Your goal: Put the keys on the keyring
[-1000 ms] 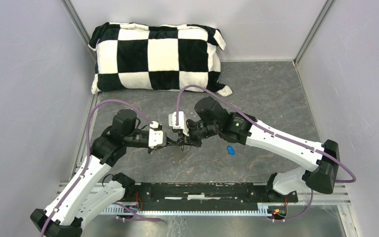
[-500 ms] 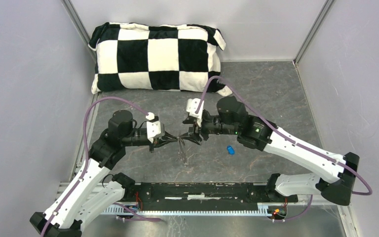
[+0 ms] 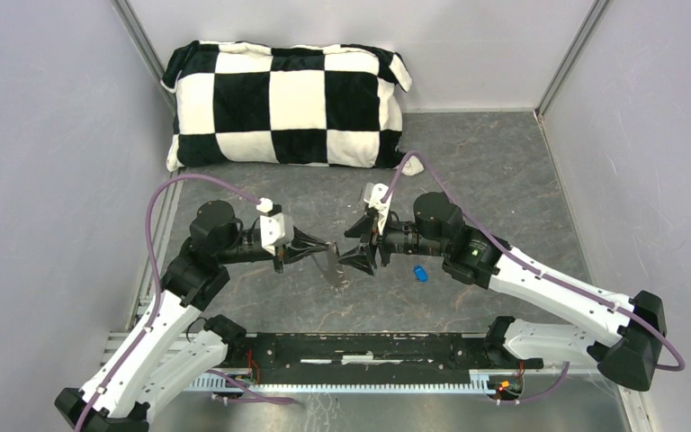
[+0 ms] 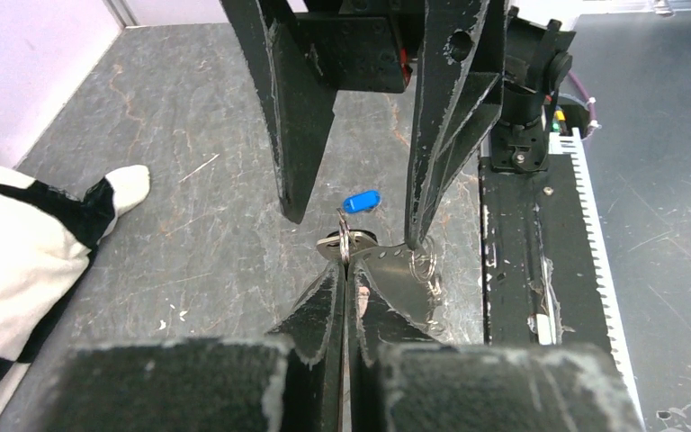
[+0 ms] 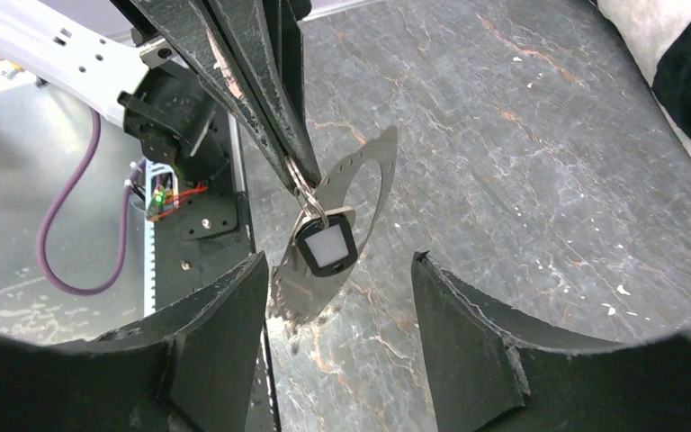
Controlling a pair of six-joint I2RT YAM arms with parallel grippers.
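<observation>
My left gripper (image 3: 327,248) is shut on the top of the silvery keyring (image 5: 361,176), which hangs from its tips above the table. The black-headed key with a pale centre (image 5: 326,247) dangles against the keyring just below those tips. In the left wrist view the keyring (image 4: 398,281) shows edge-on past my left gripper (image 4: 345,266). My right gripper (image 5: 337,261) is open, its fingers either side of the hanging key without touching it. It faces the left one (image 3: 356,245). The blue-headed key (image 3: 421,274) lies on the table to the right, also seen from the left wrist (image 4: 361,200).
A black-and-white checked pillow (image 3: 288,103) lies at the back of the table. A black rail (image 3: 369,349) runs along the near edge between the arm bases. Grey walls close in the left and right sides.
The right gripper has opened and drawn back to the right, letting go of what it held at the keyring. The left gripper stayed shut and rose slightly.
</observation>
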